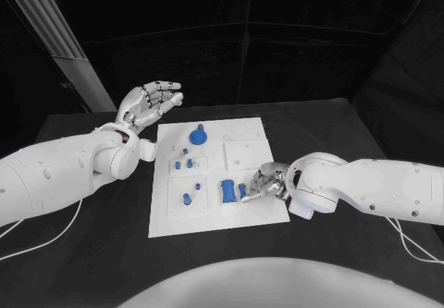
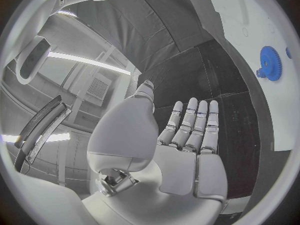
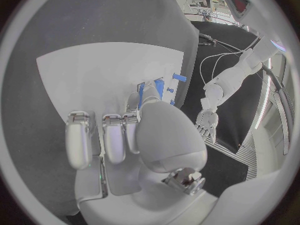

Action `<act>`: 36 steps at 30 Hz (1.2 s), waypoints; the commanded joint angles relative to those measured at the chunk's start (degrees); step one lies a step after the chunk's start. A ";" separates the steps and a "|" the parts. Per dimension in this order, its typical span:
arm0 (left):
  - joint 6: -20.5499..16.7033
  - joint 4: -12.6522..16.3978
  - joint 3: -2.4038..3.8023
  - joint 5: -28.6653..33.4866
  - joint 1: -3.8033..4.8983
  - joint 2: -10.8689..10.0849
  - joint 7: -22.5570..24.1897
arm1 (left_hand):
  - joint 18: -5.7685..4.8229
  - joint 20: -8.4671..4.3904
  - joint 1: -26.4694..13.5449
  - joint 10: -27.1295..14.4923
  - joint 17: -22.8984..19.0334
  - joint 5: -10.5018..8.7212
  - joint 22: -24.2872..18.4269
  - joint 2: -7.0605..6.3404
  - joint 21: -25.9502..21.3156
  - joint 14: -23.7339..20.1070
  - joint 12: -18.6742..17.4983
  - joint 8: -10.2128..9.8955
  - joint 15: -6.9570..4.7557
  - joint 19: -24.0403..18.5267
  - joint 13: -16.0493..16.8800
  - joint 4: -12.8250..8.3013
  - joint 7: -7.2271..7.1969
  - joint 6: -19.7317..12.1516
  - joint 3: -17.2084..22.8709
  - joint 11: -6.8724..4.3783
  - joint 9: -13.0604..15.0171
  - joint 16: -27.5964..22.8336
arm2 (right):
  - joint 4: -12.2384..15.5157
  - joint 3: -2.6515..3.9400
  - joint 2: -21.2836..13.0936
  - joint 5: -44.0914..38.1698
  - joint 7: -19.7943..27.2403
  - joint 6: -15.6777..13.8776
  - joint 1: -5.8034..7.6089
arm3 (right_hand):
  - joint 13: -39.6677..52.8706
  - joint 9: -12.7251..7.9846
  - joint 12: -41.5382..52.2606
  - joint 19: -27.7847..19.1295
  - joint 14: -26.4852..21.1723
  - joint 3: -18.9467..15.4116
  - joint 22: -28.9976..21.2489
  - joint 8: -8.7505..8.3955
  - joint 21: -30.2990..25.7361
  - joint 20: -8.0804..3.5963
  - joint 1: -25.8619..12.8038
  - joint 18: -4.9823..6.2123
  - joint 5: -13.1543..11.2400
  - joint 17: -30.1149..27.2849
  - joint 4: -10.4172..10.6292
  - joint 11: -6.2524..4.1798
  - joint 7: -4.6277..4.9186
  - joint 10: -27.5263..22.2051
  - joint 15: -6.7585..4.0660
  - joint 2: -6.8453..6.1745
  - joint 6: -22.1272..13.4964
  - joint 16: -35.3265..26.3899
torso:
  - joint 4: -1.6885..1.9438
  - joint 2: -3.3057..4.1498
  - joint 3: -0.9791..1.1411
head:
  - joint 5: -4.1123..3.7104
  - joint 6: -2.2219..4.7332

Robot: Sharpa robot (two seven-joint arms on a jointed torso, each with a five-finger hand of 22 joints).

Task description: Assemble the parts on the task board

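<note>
Across the middle of the head view a flat white rectangular task board [image 1: 249, 212] is lying on the black table [image 1: 351, 256], and small blue plastic parts are spread over it. Toward the upper middle of the board a round blue toothed gear [image 1: 198, 136] is sitting; the same gear [image 2: 269, 62] is being seen at the upper right of the left wrist view. Below it, a cluster of little blue pegs [image 1: 186, 162] is standing in the board's left half, and two more small blue pieces [image 1: 190, 195] are resting in a square recess lower down. Right of these, near the board's lower right, an upright blue rectangular block [image 1: 228, 190] is standing.

The right hand [image 1: 266, 183] is being lowered onto the board's right edge, its silver fingertips [image 1: 249, 197] pressed close beside a narrow blue piece [image 1: 242, 190] just right of the block. Whether that piece is actually being pinched cannot be told (the fingers are covering the contact). In the right wrist view the same hand [image 3: 134, 135] is being shown over the white board, with the blue block [image 3: 152, 91] just past its fingers.

The left hand [image 1: 151, 101] is being held at the upper left of the frame, off the board's top left corner, palm facing sideways, fingers side by side and holding nothing; its open palm [image 2: 187, 150] is confirmed in the left wrist view.
</note>
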 commanded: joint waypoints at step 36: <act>-1.73 1.07 0.04 0.12 -0.78 -0.14 12.52 | -0.62 -0.01 -1.15 -1.54 -0.91 0.32 -0.09 0.40 -0.05 -0.86 0.47 0.85 0.08 -0.50 -0.20 0.04 7.68 -1.02 -0.39 0.08 -0.28 0.78 | -2.70 0.04 -0.06 25.96 56.65 -28.14 1.26 | 5.47 -16.08 -11.82 -20.94 -3.22 -6.89 0.27 -19.86 -36.31 5.87 -1.39 7.45 2.25 4.03 3.20 6.40 7.28 -9.81 6.30 0.69 -9.32 -7.37 | -0.23 -0.17 0.08 | 1.58 2.49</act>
